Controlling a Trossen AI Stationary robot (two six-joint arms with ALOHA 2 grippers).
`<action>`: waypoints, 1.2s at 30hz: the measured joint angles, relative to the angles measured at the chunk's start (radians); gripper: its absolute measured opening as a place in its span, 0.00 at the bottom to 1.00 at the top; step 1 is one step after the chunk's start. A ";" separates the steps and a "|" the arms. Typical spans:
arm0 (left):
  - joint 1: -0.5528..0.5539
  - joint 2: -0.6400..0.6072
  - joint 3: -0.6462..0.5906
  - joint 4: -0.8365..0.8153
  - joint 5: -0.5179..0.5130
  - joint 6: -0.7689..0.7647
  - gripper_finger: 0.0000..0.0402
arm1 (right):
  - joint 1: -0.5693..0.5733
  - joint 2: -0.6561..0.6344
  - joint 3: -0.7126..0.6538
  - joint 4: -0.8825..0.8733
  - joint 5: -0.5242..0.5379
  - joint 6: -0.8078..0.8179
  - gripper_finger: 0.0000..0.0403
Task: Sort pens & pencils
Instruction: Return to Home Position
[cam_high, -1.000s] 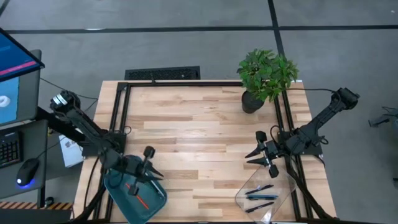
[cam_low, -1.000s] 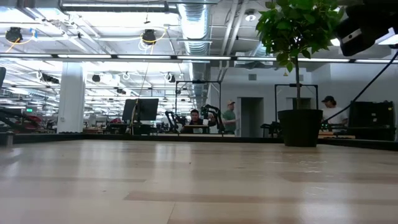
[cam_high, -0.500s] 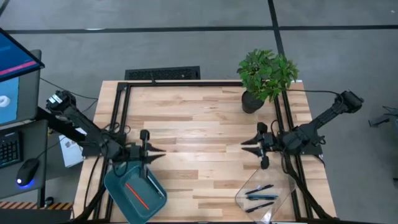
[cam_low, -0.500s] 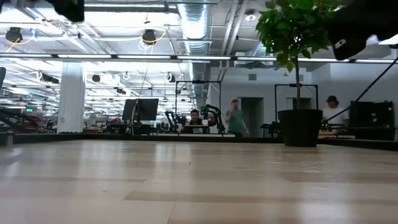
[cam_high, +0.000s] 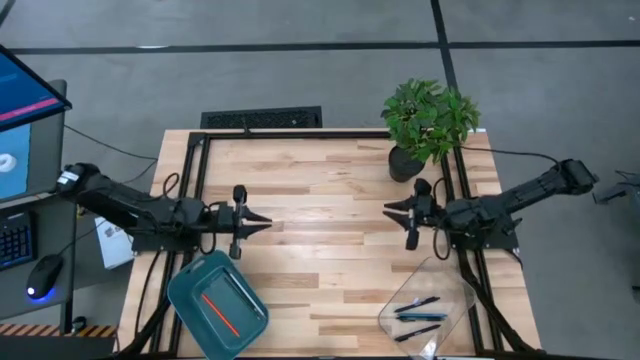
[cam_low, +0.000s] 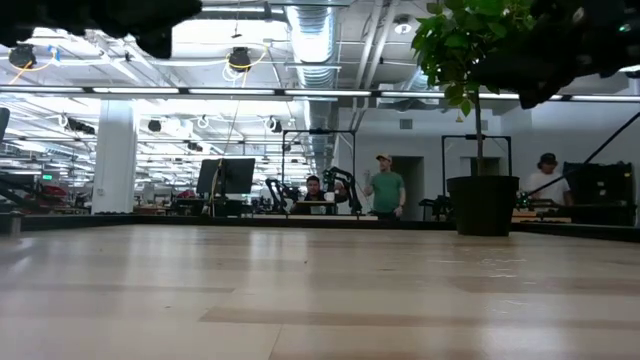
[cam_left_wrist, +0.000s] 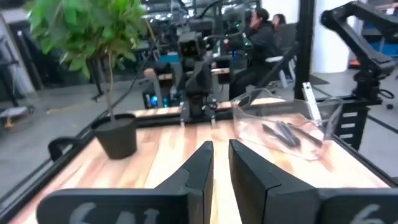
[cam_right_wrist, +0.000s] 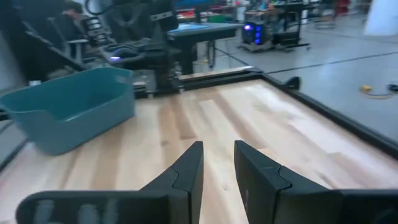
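**High view:** The left claw (cam_high: 262, 218) is held over the left middle of the worktop (cam_high: 320, 190). The right claw (cam_high: 390, 210) is over the right middle. Tips are faced at each other, well apart. The pencils (cam_high: 222, 312) are in the blue bin (cam_high: 195, 320) at near left; the orange-red one and a thin pale-and-dark one can be made out. The pens (cam_high: 418, 312) are in the clear bin (cam_high: 440, 280) at near right. No loose stick is seen, so sorting is judged done. The plant (cam_high: 430, 120) is stood at far right, near the right claw.

**Low view:** Bare worktop (cam_low: 320, 300), the plant pot (cam_low: 483, 205), both claws at the top and people (cam_low: 385, 190) in the room beyond are shown. No bin is seen.

**Left wrist view:** The left claw (cam_left_wrist: 219, 146) is narrowly parted and nothing is held. The clear bin (cam_left_wrist: 311, 115) with pens (cam_left_wrist: 283, 132) is seen ahead.

**Right wrist view:** The right claw (cam_right_wrist: 216, 146) is narrowly parted and empty. The blue bin (cam_right_wrist: 74, 115) is seen across the worktop.

**Risks, as judged:** The plant could be knocked over if the right arm is swung far while folding. The blue bin could be clipped and tipped if the left arm is dropped near. Nothing is placed between the claws.
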 joint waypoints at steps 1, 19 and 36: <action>0.020 0.000 0.000 -0.008 0.019 -0.013 0.11 | -0.013 0.000 0.000 0.000 -0.005 -0.006 0.28; 0.254 0.010 0.001 -0.033 0.264 0.015 0.11 | -0.190 0.000 0.000 0.000 -0.014 -0.090 0.28; 0.265 0.010 0.001 -0.029 0.296 0.017 0.11 | -0.151 -0.264 0.000 -0.189 -0.030 -0.192 0.28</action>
